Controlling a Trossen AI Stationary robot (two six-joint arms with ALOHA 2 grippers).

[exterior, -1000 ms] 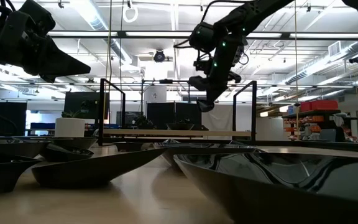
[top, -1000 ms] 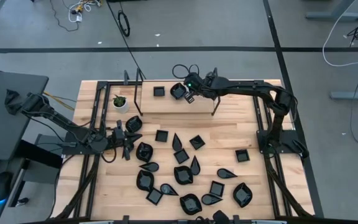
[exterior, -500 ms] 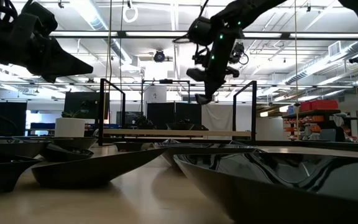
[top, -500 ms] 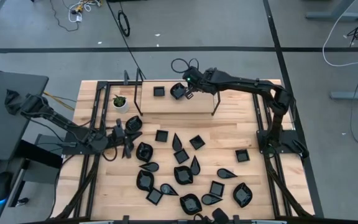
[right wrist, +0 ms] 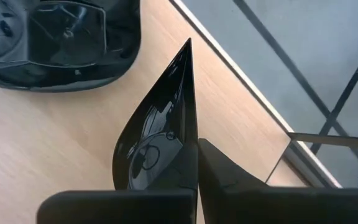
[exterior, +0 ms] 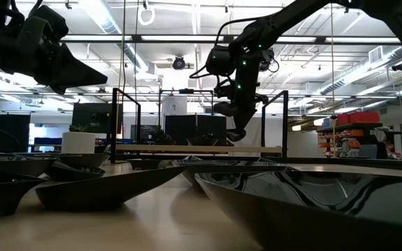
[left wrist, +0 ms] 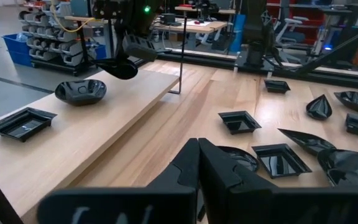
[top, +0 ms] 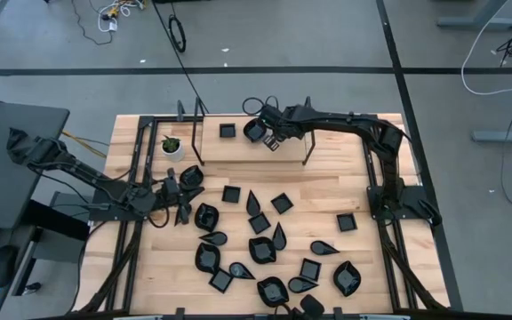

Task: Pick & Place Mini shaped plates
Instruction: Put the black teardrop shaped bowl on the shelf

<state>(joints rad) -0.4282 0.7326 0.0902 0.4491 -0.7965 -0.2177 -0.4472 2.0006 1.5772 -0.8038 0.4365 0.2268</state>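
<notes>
Overhead, my right gripper (top: 272, 140) hangs above the raised wooden shelf (top: 327, 147) at the table's far side, clenched on a teardrop plate (right wrist: 157, 140). Wrist cam shows my two dark fingers (right wrist: 229, 177) pinching the plate's edge, its pointed tip aimed away from the wrist, glossy black bowl facing the lens. Just beyond it on the shelf sits a rounded plate (right wrist: 58, 40); from above that same dish (top: 255, 130) lies just beside my gripper, w/ a small square plate (top: 228, 131) farther along the shelf toward the left side.

Low view: my right arm reaches in from above, the held plate (exterior: 236, 134) clear of the shelf top (exterior: 201, 148), not touching it.

My left gripper (top: 178, 197) waits raised near the table's left edge, fingers pressed together, nothing between them; its wrist cam shows the fingertips (left wrist: 197, 163) meeting in a point.

Rest of the mini shaped plates (top: 265, 249) are scattered over the table's near half: squares, teardrops and rounded ones, some touching, most apart. A white pot w/ green plant (top: 173, 147) stands at the shelf's left end. Black metal frame legs (top: 194, 133) carry the shelf. Floor beyond the table has loose cables (top: 178, 34).
</notes>
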